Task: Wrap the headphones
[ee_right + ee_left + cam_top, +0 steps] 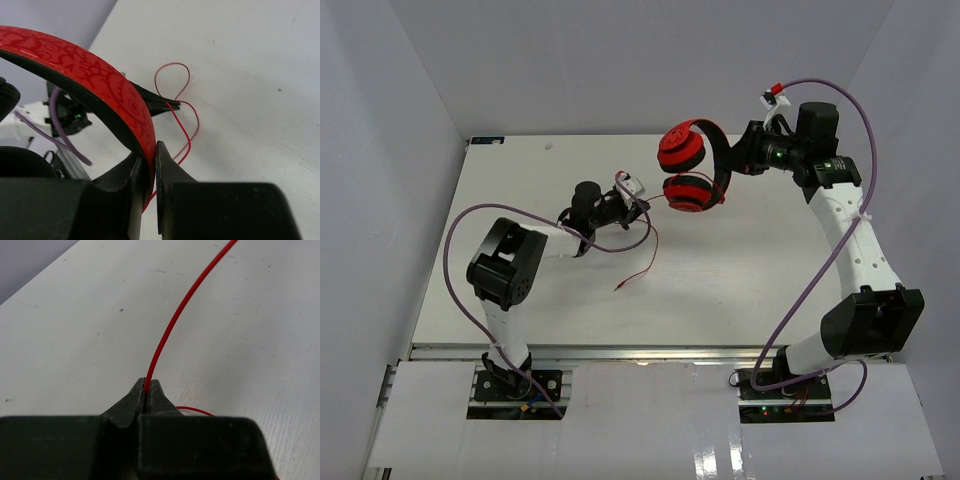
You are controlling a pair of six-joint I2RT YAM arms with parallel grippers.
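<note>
Gripping red headphones (692, 172), black pads.
Cups (682, 150) point left, stacked far-to-near; right end effector (150, 154) clamps band (100, 75), left end effector (148, 390) clamps cord (170, 330).

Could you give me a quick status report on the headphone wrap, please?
Left gripper shut on red cord. Right gripper shut on headphones' band. Loose end on table; nothing blocking.

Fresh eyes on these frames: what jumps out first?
The red headphones, held up over the far right of the table by the right gripper, which is shut on the headband. Next, the left gripper mid-table, pinched shut on the thin red cord, whose loose end trails toward the near edge.
</note>
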